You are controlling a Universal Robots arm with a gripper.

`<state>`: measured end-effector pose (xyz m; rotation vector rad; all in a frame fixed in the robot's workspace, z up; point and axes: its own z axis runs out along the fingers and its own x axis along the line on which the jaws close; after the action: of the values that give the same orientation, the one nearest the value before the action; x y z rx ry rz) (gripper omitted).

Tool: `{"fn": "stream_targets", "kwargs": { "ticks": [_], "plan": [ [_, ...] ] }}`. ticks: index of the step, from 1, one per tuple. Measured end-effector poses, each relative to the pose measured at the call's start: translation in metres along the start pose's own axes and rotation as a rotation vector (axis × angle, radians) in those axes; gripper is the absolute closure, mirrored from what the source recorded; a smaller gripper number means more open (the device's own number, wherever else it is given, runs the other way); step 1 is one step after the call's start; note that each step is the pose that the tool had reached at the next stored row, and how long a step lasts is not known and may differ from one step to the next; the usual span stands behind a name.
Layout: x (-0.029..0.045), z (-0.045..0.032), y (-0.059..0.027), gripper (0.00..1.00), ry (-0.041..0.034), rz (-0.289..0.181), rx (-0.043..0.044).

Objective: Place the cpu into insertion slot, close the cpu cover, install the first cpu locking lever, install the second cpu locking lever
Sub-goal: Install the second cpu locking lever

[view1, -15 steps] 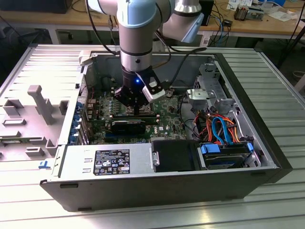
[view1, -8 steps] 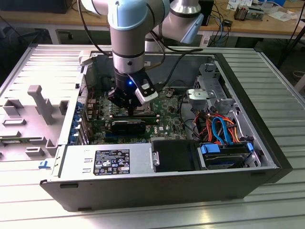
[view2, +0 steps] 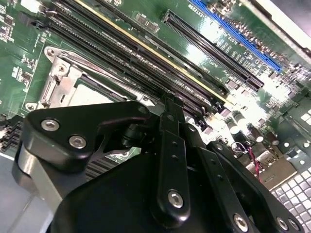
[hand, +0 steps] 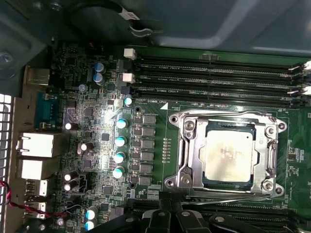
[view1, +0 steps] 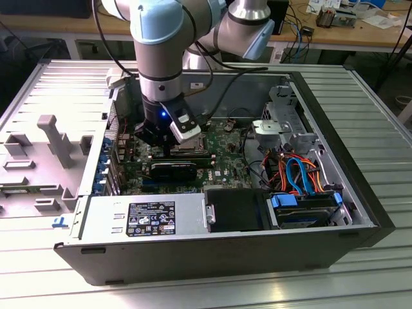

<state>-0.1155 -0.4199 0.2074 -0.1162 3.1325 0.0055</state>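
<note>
Here, cpu [hand: 227, 158] under closed cpu cover [hand: 227, 156], memory slots [hand: 214, 75] alongside, tool [hand: 167, 216] close

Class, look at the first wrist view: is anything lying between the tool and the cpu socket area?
Nothing visible does. The cpu already sits in the insertion slot under the closed cpu cover; the tool hovers beside that edge, with bare board between.
</note>
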Motion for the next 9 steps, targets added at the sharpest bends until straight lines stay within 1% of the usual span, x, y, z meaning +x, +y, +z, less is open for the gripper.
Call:
{"fn": "stream_targets", "kwargs": {
  "ticks": [5, 9],
  "plan": [
    [0.0003, 0.0007, 0.0006, 0.89, -0.0005, -0.020, -0.0078],
    [0.0003, 0.0009, 0.0011, 0.89, -0.0008, -0.033, -0.0124]
  ]
}}
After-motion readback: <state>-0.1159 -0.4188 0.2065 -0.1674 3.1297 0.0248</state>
